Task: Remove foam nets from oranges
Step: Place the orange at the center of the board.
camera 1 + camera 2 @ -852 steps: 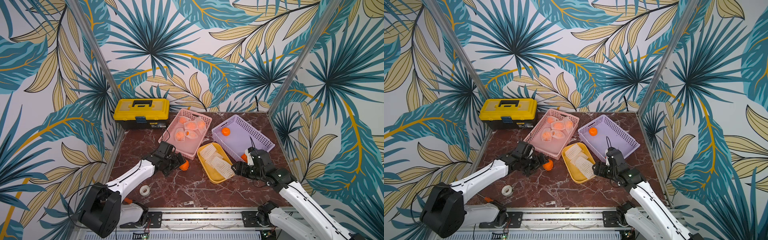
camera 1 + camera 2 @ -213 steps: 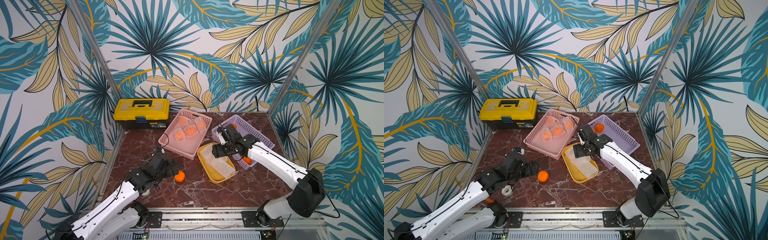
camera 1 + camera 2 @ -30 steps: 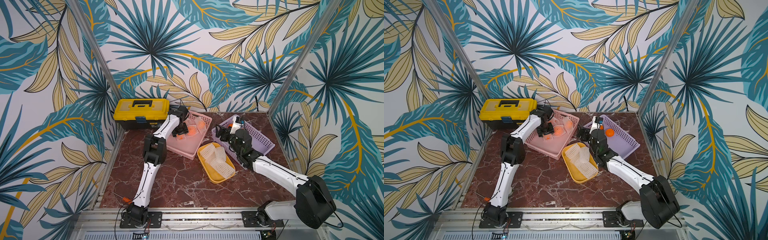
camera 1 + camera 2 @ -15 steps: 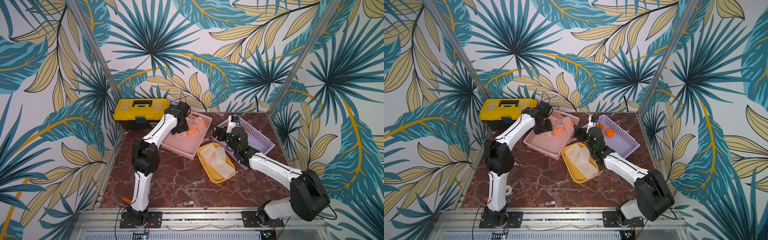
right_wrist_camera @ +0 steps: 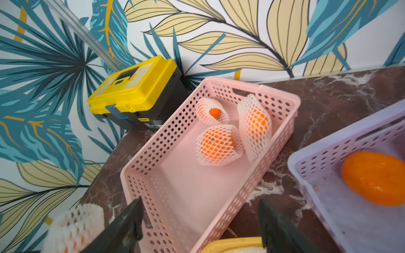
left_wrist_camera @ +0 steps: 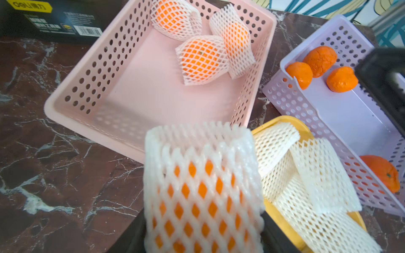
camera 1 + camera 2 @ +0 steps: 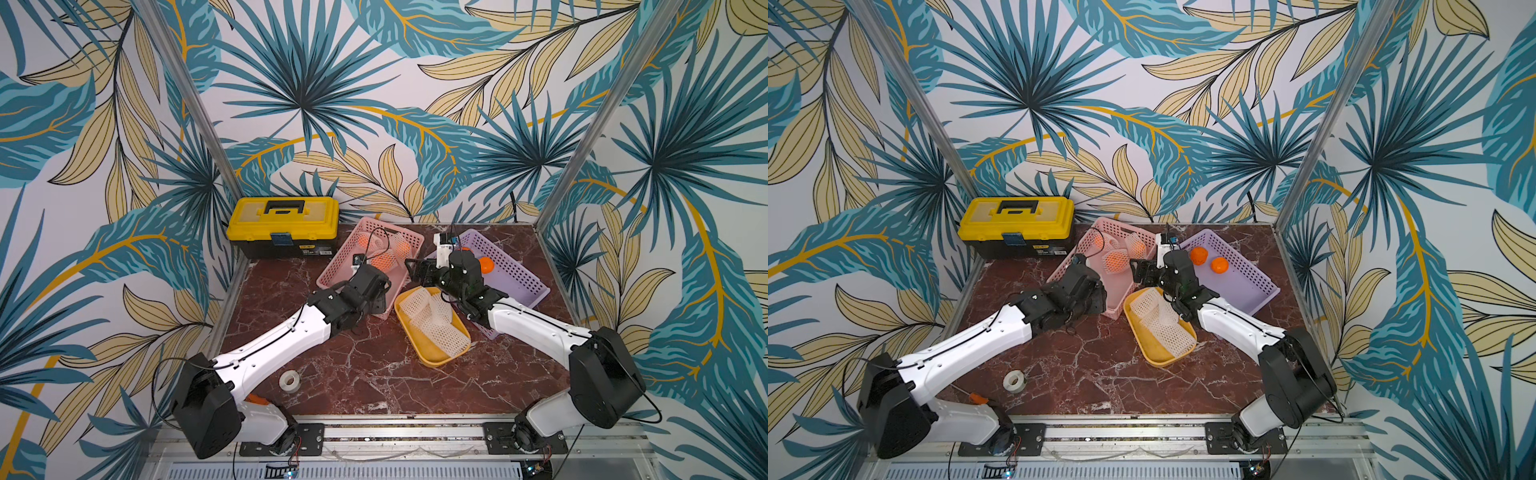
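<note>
- Table (image 7: 374, 374): 1, dark red marble; everything below is set on it.
- Toolbox (image 7: 282, 224): 1, yellow and black, placed at the back wall.
- Baskets: 2. The pink basket (image 6: 98, 72) is placed beside the toolbox; the purple basket (image 7: 519, 278) is placed further right.
- Tray (image 7: 432, 353): 1, yellow, placed in front of the 2 baskets.
- Left gripper (image 6: 203, 232): closed around 1 netted orange (image 6: 201, 186), which is held just beside the pink basket's near corner and the tray.
- Right gripper (image 5: 199, 203): jaws spread wide, nothing held; it is poised between the 2 baskets, above the tray's far end.
- Nets (image 6: 201, 59): 3, each with fruit inside, are kept at the pink basket's far end.
- Empty nets (image 6: 324, 175): at least 3 are piled in the tray; the exact count cannot be told.
- Oranges (image 6: 320, 58): 4 bare ones are counted in the purple basket.
- Tape roll (image 7: 289, 380): 1, white, near the left arm's base.
</note>
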Motion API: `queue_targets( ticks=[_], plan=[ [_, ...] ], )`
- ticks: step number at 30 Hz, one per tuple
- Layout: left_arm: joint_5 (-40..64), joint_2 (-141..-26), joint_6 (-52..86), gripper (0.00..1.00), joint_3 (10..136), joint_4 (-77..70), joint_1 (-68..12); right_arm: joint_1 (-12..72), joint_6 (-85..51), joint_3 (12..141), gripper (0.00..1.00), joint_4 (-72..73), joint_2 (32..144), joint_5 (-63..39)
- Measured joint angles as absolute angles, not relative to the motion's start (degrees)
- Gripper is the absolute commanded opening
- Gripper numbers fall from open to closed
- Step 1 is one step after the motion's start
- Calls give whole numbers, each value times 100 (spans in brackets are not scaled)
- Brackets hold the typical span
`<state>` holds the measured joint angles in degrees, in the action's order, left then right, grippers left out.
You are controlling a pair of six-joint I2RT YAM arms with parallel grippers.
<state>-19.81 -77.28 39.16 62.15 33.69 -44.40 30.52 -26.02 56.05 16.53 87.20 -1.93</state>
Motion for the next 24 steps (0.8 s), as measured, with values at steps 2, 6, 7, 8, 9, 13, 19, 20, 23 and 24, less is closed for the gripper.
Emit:
queue_targets(
  ticks=[2,6,7,8,9,13,19,20,23,24],
  plan=[
    [-2141,-7537,3872,44,5789,3072,-4775,3105,-2683,5599,83,1518,8698,-360],
    [-2453,-7299,3719,44,5146,2615,-5376,3380,-2698,5533,83,1177,8514,-486],
    [-2515,-7269,3677,44,5002,2499,-5513,3476,-2698,5489,83,1111,8420,-541],
    [-2563,-7249,3632,44,4866,2379,-5625,3568,-2696,5441,83,1037,8318,-593],
    [-2596,-7229,3590,45,4731,2244,-5701,3632,-2698,5406,83,987,8232,-644],
    [-2670,-7194,3426,45,4112,1669,-5848,3750,-2744,5367,84,631,7922,-908],
    [-2587,-7181,3085,46,3551,913,-5867,3795,-2665,5839,85,-904,7913,-1538],
    [-2563,-7181,3028,46,3503,797,-5867,3824,-2609,5942,85,-1155,7920,-1612],
    [-2477,-7185,2919,47,3332,423,-5870,3931,-2403,6204,88,-1916,7920,-1833],
    [-2443,-7192,2888,47,3284,327,-5870,3957,-2353,6237,88,-2112,7918,-1898]
  ],
)
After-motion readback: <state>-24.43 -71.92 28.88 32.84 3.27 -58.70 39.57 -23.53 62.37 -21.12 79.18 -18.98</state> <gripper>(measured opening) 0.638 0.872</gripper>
